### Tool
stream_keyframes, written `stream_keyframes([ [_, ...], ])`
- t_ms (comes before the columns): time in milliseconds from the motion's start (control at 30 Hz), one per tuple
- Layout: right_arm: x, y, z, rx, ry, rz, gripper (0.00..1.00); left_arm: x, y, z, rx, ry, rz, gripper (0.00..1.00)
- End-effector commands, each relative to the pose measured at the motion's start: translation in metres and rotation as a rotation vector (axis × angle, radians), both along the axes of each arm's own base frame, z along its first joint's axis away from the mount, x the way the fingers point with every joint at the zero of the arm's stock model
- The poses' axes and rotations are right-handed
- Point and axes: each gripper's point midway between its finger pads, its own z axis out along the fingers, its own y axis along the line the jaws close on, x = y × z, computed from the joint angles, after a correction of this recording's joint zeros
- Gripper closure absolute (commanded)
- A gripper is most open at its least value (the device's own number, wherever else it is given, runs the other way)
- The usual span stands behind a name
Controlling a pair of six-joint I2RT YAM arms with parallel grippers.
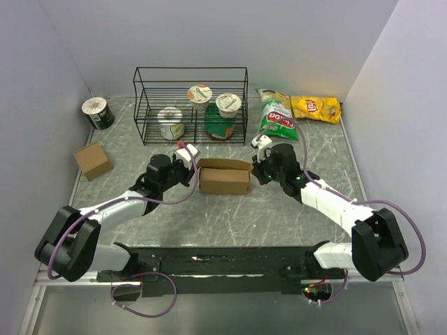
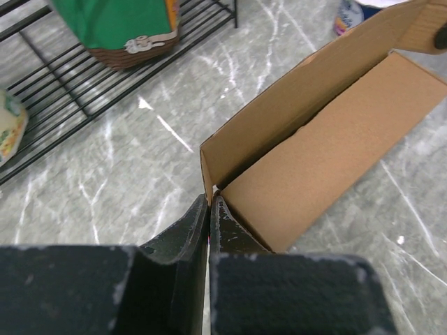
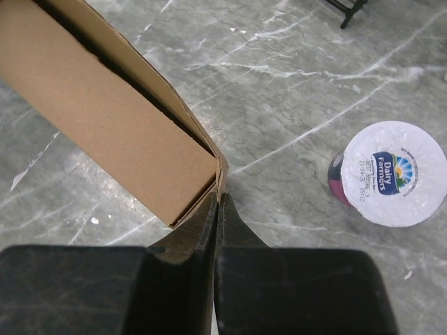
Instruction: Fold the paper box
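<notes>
The tabletop (image 1: 279, 209) carries a wire rack (image 1: 136, 105) at the rear, holding three lidded cups (image 1: 200, 94) and a green pack (image 1: 220, 127).

The paper box (image 1: 224, 180) lies at centre, long axis left to right, top covered by a folded-in flap, nothing visible inside. It sits between both arms, equally near.

The left end effector (image 2: 209, 206) is clamped on its left end wall. The right end effector (image 3: 218, 202) is clamped on its right end corner.

A loose yoghurt cup (image 3: 391, 174) stands near that end.
</notes>
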Motion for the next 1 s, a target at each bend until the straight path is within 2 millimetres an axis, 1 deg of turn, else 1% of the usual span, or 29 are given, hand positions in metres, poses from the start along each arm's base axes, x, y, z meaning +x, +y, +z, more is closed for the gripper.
stream_keyframes([
  [0,0.005,0.026,0.019,0.02,-0.011,-0.049,1.0,-0.004,-0.014,0.021,-0.039,-0.054,-0.033,0.92],
  [33,0.007,0.024,0.018,0.013,-0.008,-0.084,1.0,-0.004,-0.014,0.022,-0.04,-0.058,-0.027,0.92],
  [200,0.008,0.031,0.02,0.009,-0.011,-0.169,1.0,-0.002,-0.013,0.021,-0.07,-0.035,0.013,0.92],
  [233,0.005,0.036,0.019,0.0,-0.023,-0.161,1.0,-0.001,-0.013,0.021,-0.075,-0.031,0.021,0.92],
  [267,0.008,0.032,0.02,-0.019,-0.049,-0.195,1.0,0.0,-0.014,0.023,-0.087,-0.032,0.033,0.92],
  [300,0.009,0.033,0.024,-0.018,-0.077,-0.198,1.0,0.0,-0.014,0.023,-0.12,-0.005,0.055,0.92],
  [333,0.006,0.035,0.021,-0.033,-0.087,-0.196,1.0,0.0,-0.014,0.024,-0.131,0.0,0.063,0.92],
  [433,0.006,0.03,0.019,-0.07,-0.115,-0.229,1.0,0.003,-0.015,0.028,-0.186,0.03,0.098,0.91],
  [500,0.005,0.028,0.019,-0.098,-0.139,-0.248,1.0,0.004,-0.018,0.033,-0.24,0.063,0.12,0.91],
  [600,0.002,0.028,0.02,-0.131,-0.166,-0.263,1.0,0.003,-0.023,0.035,-0.293,0.099,0.121,0.91],
  [767,0.004,0.029,0.023,-0.124,-0.191,-0.283,1.0,0.002,-0.026,0.03,-0.357,0.161,0.156,0.91],
  [967,0.002,0.032,0.023,-0.128,-0.201,-0.282,1.0,0.001,-0.03,0.019,-0.372,0.211,0.184,0.92],
])
